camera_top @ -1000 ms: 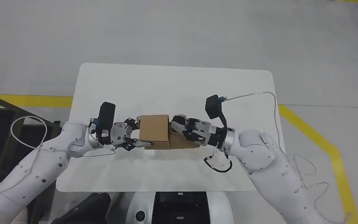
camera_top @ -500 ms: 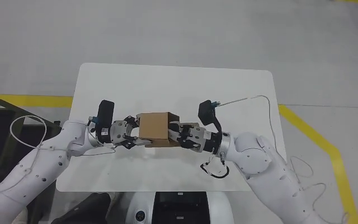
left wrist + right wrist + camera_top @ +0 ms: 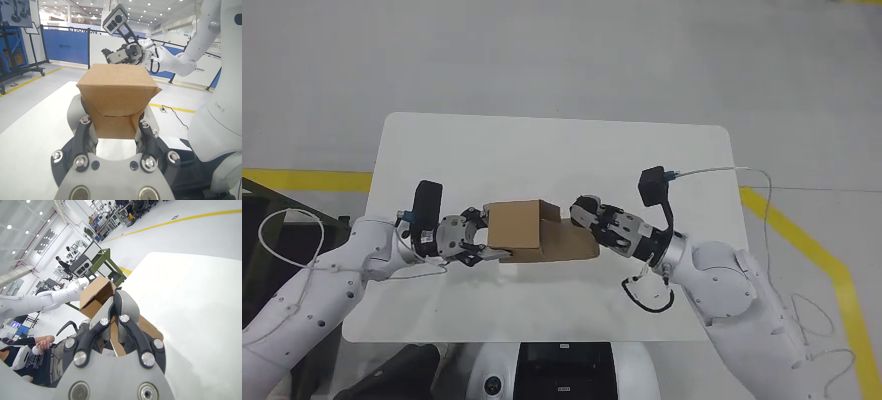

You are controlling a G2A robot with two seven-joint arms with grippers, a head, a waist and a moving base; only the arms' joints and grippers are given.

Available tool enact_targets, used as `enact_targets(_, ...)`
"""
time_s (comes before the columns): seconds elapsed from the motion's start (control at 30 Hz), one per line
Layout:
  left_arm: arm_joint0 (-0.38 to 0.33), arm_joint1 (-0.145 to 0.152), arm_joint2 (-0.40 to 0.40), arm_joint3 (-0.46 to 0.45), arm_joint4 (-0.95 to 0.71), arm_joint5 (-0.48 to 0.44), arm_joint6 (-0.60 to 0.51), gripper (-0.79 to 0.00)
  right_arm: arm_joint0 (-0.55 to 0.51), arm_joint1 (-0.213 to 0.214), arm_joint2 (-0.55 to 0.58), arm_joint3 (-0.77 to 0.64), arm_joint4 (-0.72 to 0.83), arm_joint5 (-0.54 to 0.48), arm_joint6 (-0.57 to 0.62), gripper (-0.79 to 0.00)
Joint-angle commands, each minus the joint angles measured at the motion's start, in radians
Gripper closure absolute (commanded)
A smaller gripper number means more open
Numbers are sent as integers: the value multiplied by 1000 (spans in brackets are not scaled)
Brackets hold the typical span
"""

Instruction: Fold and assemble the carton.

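The carton (image 3: 517, 228) is held high over the desk (image 3: 542, 150), near its middle. The left jaws pinch its 9 o'clock end across the width. The right jaws are pressed together above the loose flap (image 3: 577, 245) at 3 o'clock. The light, thin board probably creases easily, so grip gently near the fold lines.

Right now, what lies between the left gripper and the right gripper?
In the top view, only the brown carton: the left gripper clamps one end, and the right gripper is shut above a flap at the other.
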Motion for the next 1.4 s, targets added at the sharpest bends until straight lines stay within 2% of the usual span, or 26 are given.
enact_targets(0.0,4,0,-2,-6,7,0,3,-323,23,-3,-14,23,-2,5,-4,0)
enact_targets(0.43,12,0,-9,-9,12,0,2,-329,84,-19,-136,51,35,-22,63,0)
enact_targets(0.83,15,1,-12,-18,14,0,6,-329,124,-32,-186,72,36,-8,48,0)
enact_targets(1.03,16,-1,-28,2,21,0,10,-329,48,-14,-107,-1,70,9,57,0)
enact_targets(1.13,19,-4,-38,13,29,0,14,-329,-13,0,-40,-36,117,57,87,0)
enact_targets(1.23,23,-7,-47,19,33,0,19,-326,-61,12,27,-43,233,108,143,0)
enact_targets(1.3,26,-9,-55,18,36,0,26,-323,-84,18,77,-32,349,100,171,0)
enact_targets(1.37,31,-11,-63,16,42,0,33,-317,-118,25,135,-16,390,110,169,0)
